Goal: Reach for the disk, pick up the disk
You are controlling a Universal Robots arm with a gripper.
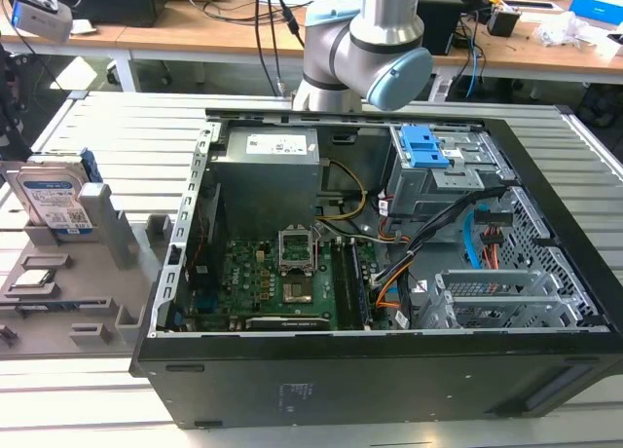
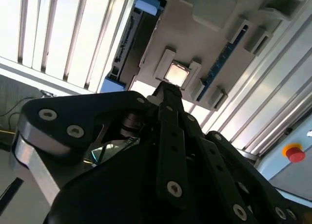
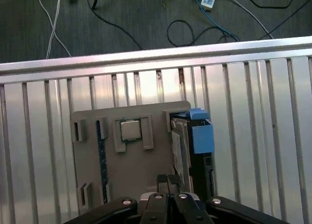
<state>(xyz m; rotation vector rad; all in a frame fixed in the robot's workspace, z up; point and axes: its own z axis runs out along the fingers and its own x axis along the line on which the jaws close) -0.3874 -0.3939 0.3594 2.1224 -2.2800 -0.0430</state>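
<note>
The tool [image 3: 168, 179] is sitting closest to the lens in both wrist views, with its black linkage arms spreading out behind it. Its two fingers are pressing together, clenched on nothing. It is hanging in the air above a grey holder tray [image 3: 131, 177] and touching none of the things on it.

The disk [image 3: 181, 151] is standing on its edge in a slot at one end of that tray, with its blue bracket [image 3: 202, 137] running along its side. A small square silver chip [image 3: 130, 130] is lying flat in a recess of the tray, just beside the disk's slot. In the second wrist view the tool's tip is lining up with the chip [image 2: 176, 74], while the disk [image 2: 126, 44] is standing off to one side of it.

In the exterior view the disk [image 1: 56, 200] is standing upright at the exterior view's left, with its white-and-blue label facing the camera. The tray is resting on the slatted metal desk [image 1: 117, 141]. An open black computer case [image 1: 389, 385] is lying just beside the tray, showing its green motherboard [image 1: 282, 282] and blue drive-bay clips [image 1: 425, 146]. The robot arm [image 1: 365, 39] is rising behind the case.
</note>
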